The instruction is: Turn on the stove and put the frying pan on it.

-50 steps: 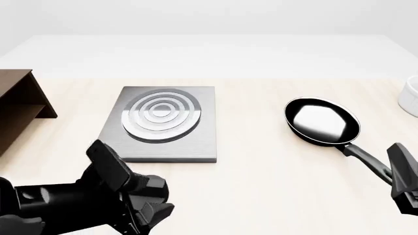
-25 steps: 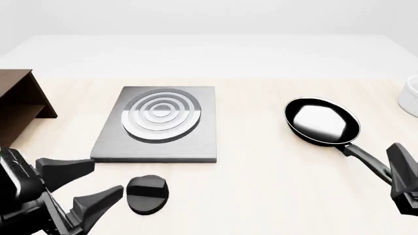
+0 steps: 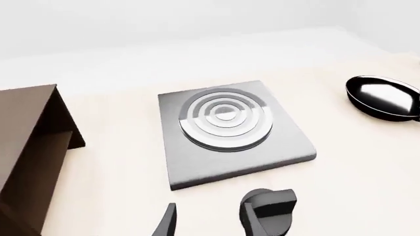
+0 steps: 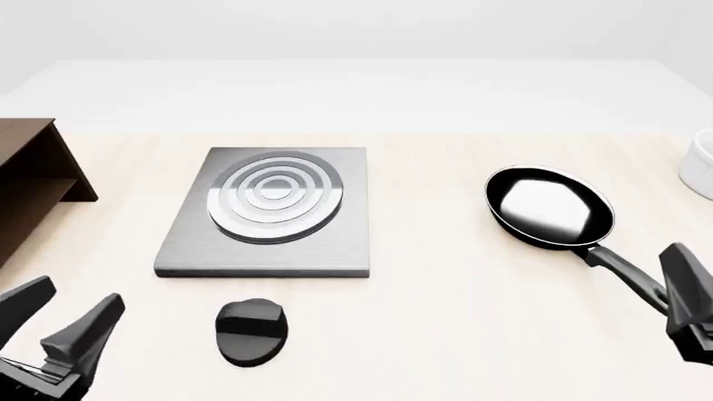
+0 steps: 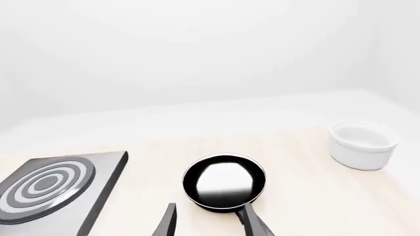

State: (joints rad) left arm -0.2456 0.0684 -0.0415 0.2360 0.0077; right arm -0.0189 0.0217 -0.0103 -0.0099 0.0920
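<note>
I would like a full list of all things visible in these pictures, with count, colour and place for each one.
stove plate: one, grey with silver rings, flat on the table, left of centre in the front view.
knob: one, black, oval, on the table just in front of the plate, apart from it.
frying pan: one, black with a glossy inside, on the table to the right, handle toward the right arm.
shelf: one, brown wood, at the far left.
bowl: one, white, far right, beyond the pan.
table: one, pale wood.
left gripper: black, open, near left corner, empty.
right gripper: black, open, at the pan's handle.

Grey stove (image 4: 267,217), black frying pan (image 4: 549,207)
</note>
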